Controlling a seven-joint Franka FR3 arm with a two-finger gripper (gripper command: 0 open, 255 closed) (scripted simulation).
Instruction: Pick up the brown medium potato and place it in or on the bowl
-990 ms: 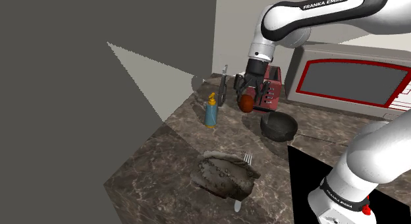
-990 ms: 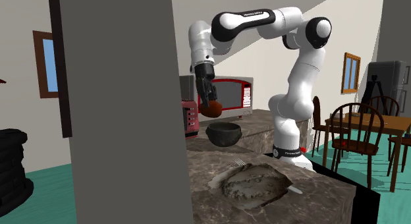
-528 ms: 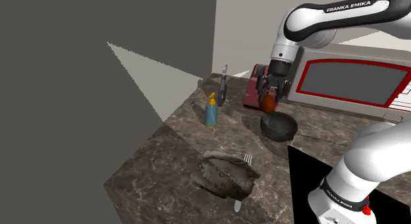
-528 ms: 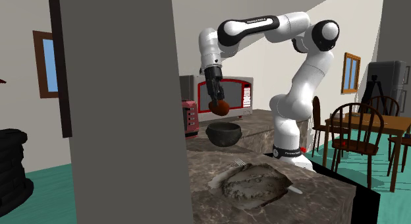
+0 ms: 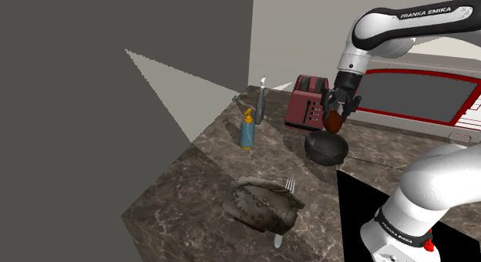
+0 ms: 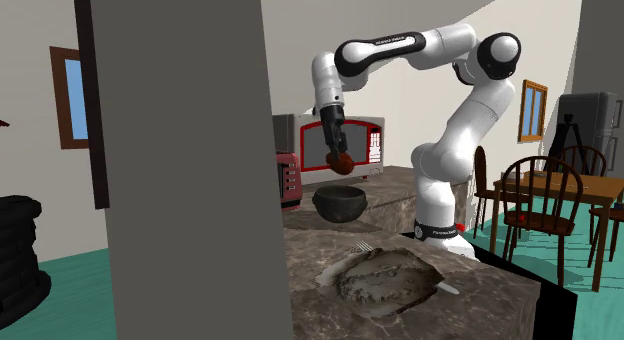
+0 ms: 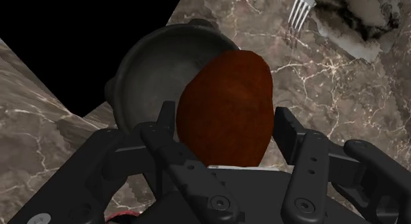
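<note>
My black gripper (image 5: 337,116) is shut on the reddish-brown potato (image 5: 334,123), which hangs just above the dark round bowl (image 5: 325,149) on the marble counter. In the second exterior view the potato (image 6: 343,164) hovers a short way over the bowl (image 6: 339,202), held by the gripper (image 6: 340,158). In the wrist view the potato (image 7: 226,107) is clasped between the two black fingers (image 7: 164,134), and the bowl (image 7: 156,61) lies below it, partly hidden by the potato.
A red toaster (image 5: 310,104) and a microwave (image 5: 416,99) stand behind the bowl. A blue bottle (image 5: 247,130) and a dark slim bottle (image 5: 260,103) stand toward the shoulder view's left. A rumpled cloth (image 5: 262,204) with a fork (image 5: 290,184) lies nearer the counter's front edge.
The arm has carried the potato toward the shoulder view's right, from in front of the toaster to above the bowl. The gripper has stayed shut on it.
</note>
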